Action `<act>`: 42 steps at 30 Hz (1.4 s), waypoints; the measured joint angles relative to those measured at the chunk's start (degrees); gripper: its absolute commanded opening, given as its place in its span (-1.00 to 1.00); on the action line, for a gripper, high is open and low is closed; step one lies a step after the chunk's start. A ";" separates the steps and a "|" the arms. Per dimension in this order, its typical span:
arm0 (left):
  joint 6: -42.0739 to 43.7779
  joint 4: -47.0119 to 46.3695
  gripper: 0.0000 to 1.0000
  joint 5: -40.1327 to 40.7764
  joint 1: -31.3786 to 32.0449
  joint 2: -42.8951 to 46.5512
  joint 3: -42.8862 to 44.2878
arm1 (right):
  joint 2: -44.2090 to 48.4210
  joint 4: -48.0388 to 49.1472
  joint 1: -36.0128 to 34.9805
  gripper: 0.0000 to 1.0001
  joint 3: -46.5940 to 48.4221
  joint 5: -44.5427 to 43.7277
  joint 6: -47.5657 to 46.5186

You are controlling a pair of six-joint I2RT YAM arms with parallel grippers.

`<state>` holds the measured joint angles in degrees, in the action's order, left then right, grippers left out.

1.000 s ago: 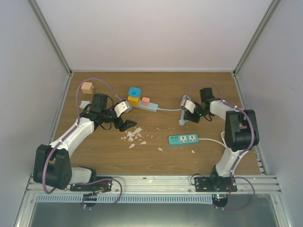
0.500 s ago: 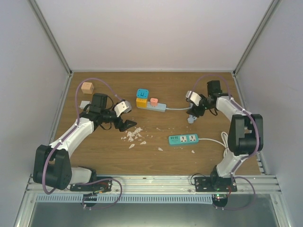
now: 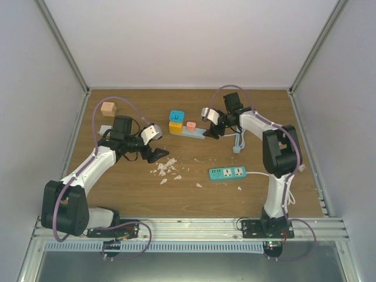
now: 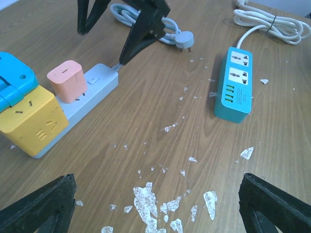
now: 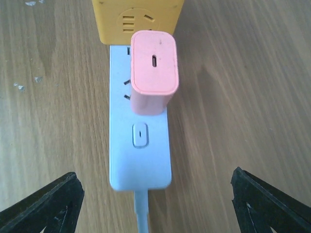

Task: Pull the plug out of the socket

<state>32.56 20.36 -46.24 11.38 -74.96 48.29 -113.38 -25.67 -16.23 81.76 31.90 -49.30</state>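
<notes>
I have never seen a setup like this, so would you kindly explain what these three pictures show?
Two robot arms, left and right, are bolted to the near edge of a wooden table. One picture looks down from above and behind. The other two come from wrist cameras, with each arm's own black fingers in the bottom corners. On the table lie a pale power strip carrying a pink plug and a yellow cube with a blue one against it, a teal power strip, a peach block and white flakes. The right tool hangs open over the pale strip's cable end. The left tool is open above the flakes. Neither holds anything.
</notes>
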 measured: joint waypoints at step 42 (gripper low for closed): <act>-2.95 0.59 0.89 4.11 -5.70 -1.55 3.32 | -6.29 15.19 -12.07 -0.26 -8.28 1.53 10.14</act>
<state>29.61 20.95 -42.13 5.67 -76.51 51.62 -119.68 -10.48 -28.29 73.47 33.43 -39.16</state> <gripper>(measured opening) 0.943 0.468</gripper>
